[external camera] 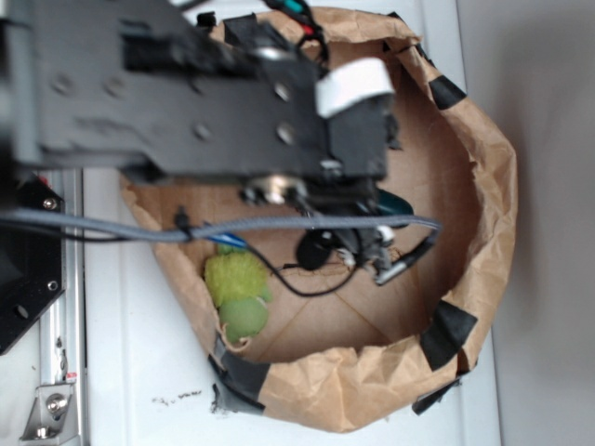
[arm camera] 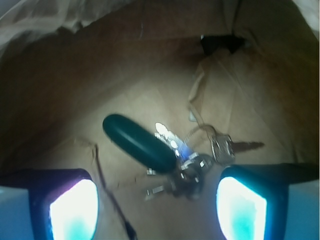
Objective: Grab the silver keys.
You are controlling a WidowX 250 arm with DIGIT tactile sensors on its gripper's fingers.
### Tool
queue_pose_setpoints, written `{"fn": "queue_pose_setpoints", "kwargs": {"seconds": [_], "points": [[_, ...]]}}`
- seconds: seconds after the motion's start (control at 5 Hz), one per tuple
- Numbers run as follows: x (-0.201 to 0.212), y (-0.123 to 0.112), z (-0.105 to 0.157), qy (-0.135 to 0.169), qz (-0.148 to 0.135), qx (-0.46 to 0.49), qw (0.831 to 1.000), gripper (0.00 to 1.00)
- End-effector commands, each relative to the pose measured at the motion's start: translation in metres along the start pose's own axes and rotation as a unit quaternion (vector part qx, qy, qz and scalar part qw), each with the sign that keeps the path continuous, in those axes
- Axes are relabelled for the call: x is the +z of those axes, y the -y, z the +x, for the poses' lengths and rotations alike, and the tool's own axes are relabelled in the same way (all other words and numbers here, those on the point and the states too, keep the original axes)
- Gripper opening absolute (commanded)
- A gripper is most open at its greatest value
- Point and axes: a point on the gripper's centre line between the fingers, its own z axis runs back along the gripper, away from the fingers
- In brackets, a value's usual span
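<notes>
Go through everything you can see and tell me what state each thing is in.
silver keys: lying on the bag floor, not gripped
green fob: lying flat, joined to the keys
pincer: open, straddling the keys
paper bag: open, rim rolled down
plush toy: lying in the bag, untouched

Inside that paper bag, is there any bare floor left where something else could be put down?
Yes. The bag floor is bare on the right, between the arm and the wall, and in front between the plush toy and the taped corner. It is crowded in the middle: the open tool hangs just over the keys, with cables across.
</notes>
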Motion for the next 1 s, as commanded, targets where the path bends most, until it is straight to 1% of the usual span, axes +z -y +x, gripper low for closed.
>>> {"fn": "queue_pose_setpoints", "kwargs": {"seconds": [0.0,0.2,0.8], "points": [[-0.0055,0.0283,0.0435,0.014,-0.001,0.014,1.0,1.0],[-0.0096,0.0274,0.0374,0.022,-0.007,-0.027,0.999,1.0],[-0.0096,0.0274,0.0374,0.022,-0.007,-0.027,0.999,1.0]]}}
